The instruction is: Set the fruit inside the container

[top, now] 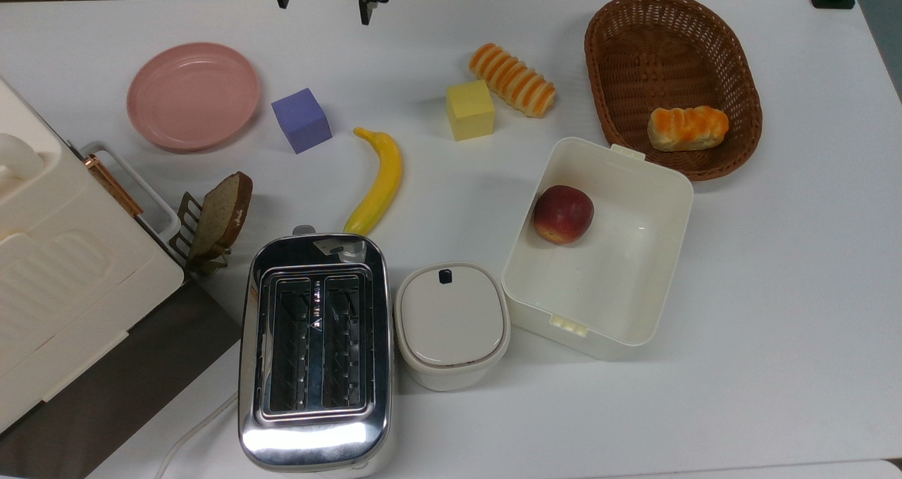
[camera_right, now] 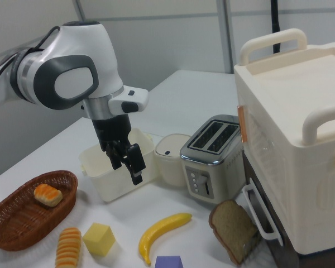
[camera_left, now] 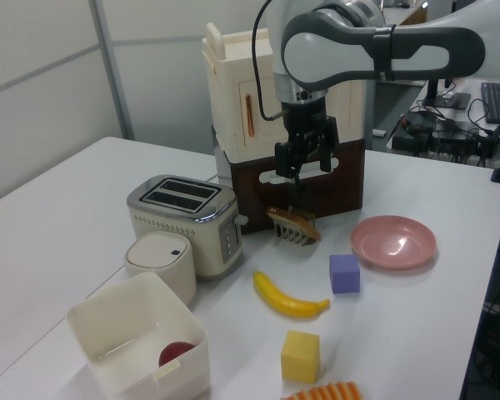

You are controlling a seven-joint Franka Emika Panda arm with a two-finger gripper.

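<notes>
White table (top: 775,268), banana (top: 379,180) lying free, pincer (camera_left: 300,166) spread empty above, apple (camera_left: 177,352) half-hidden in container (top: 662,253)

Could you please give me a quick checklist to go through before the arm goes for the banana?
1. Fingers open and holding nothing: ok; the gripper is up off the table, fingers spread.
2. Banana free to grasp: ok; it lies alone on the table, apart from the purple cube and the toaster.
3. Container open: ok; no lid on it.
4. Room inside: ok; only an apple at one end.
5. Gripper above the banana: not ok; in the top view it sits at the upper edge.
</notes>
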